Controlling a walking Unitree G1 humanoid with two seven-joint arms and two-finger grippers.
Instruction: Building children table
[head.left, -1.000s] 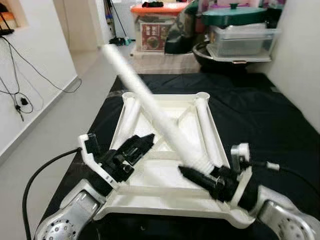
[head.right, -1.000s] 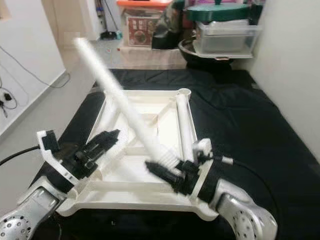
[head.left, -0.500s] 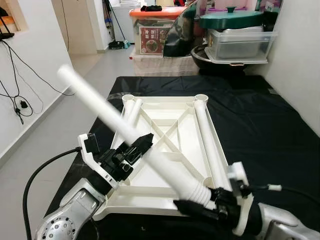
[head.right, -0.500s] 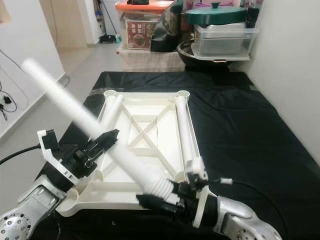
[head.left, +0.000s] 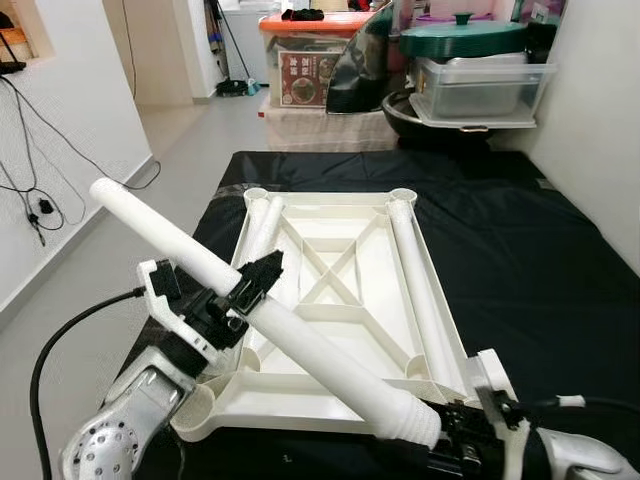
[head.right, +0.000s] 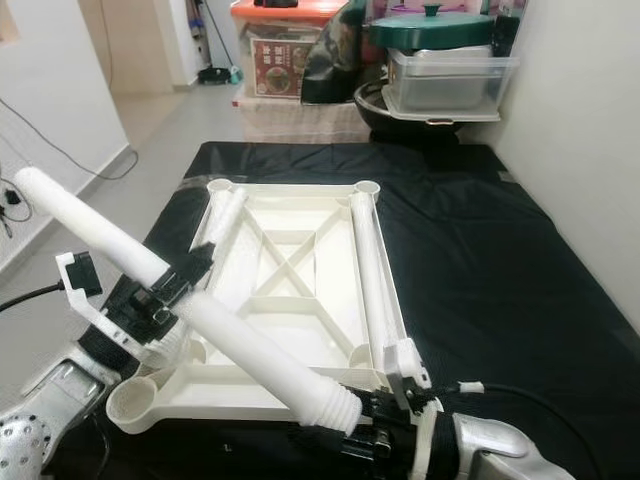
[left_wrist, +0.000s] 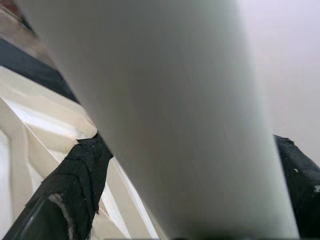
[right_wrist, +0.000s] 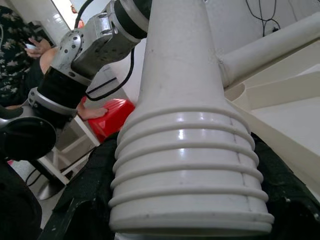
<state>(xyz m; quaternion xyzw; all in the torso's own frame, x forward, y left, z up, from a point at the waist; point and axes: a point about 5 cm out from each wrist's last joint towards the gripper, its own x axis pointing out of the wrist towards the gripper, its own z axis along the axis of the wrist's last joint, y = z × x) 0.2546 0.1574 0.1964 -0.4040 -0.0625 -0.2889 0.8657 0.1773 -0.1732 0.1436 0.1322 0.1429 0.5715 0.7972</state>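
The white table top (head.left: 330, 201) lies upside down on a black mat (head.left: 520, 250). Two white legs lie in it, one along the left side (head.left: 262, 228) and one along the right (head.left: 420, 280). A third long white leg (head.left: 300, 345) slants across the near left corner, its free end out over the floor. My right gripper (head.left: 455, 452) is shut on its ribbed end (right_wrist: 185, 170) at the near edge. My left gripper (head.left: 248, 290) is closed around the leg's middle, a black finger (left_wrist: 75, 190) on each side. An empty corner socket (head.left: 197, 410) sits below.
Storage boxes (head.left: 310, 60) and a green-lidded pot (head.left: 465, 35) stand past the mat's far end. A white wall runs along the right. Cables hang on the left wall above bare floor. In the right wrist view, a person (right_wrist: 22, 47) sits by a red stool (right_wrist: 107, 117).
The right gripper has pulled back toward me with the leg. The leg has swung lower and to the left, and it now sits between the left gripper's fingers.
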